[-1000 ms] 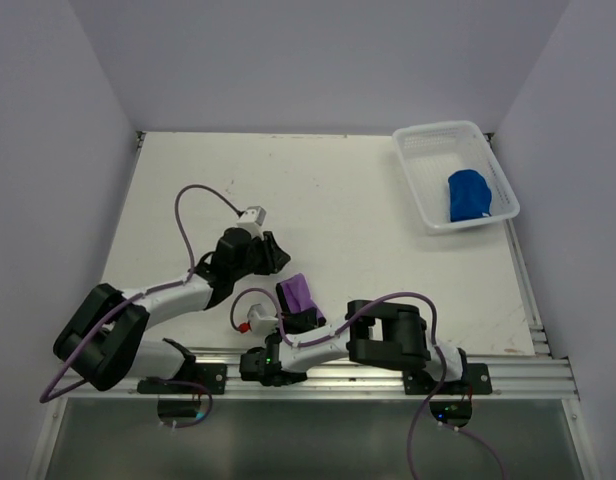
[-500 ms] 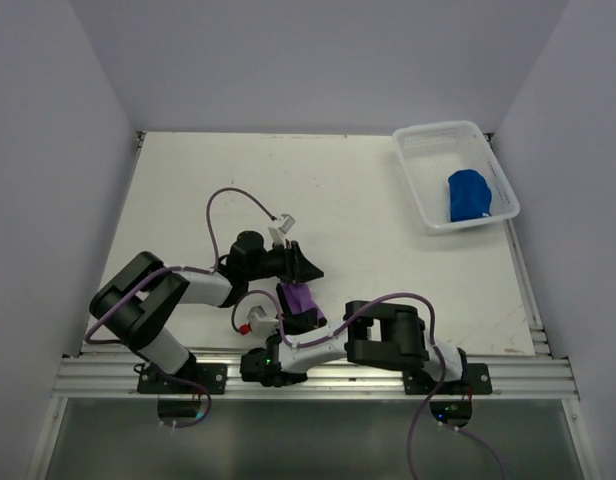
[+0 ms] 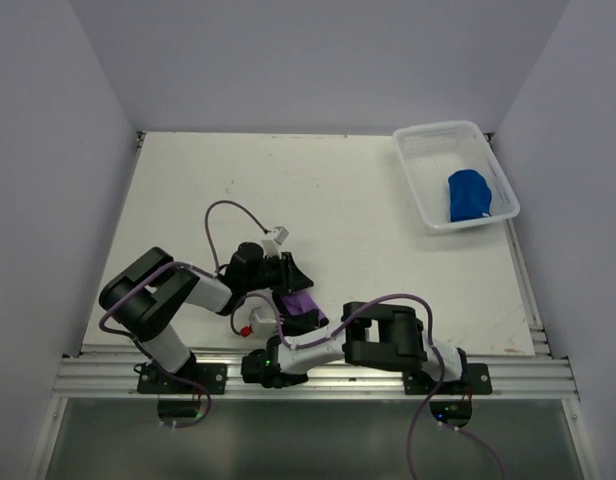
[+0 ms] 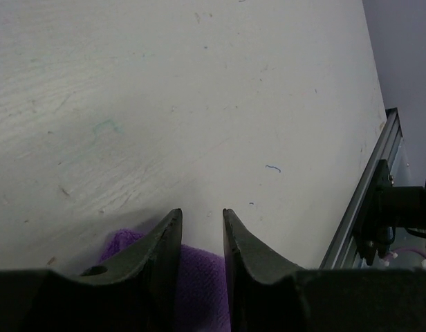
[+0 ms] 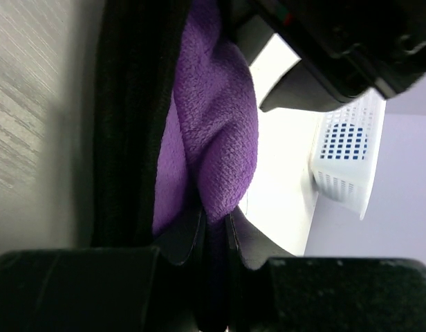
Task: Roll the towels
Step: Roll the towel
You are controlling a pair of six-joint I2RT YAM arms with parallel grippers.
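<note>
Now, near the table's (image 3: 338,200) front edge, our R claw (image 5: 214,225) is clenched on a fold of the purple towel (image 3: 300,303), w/ purple and black layers bunched together. Our L claw (image 4: 201,216) hovers at the towel's far edge, fingers slightly apart w/ purple cloth between them, grasping nothing; contact w/ the cloth is unclear. The blue towel (image 3: 468,195) lies bundled in the basket (image 3: 438,131), well apart. Risks, as we judge: both claws crowd one small cloth and may collide. If R pulls while L presses, the roll could loosen.
</note>
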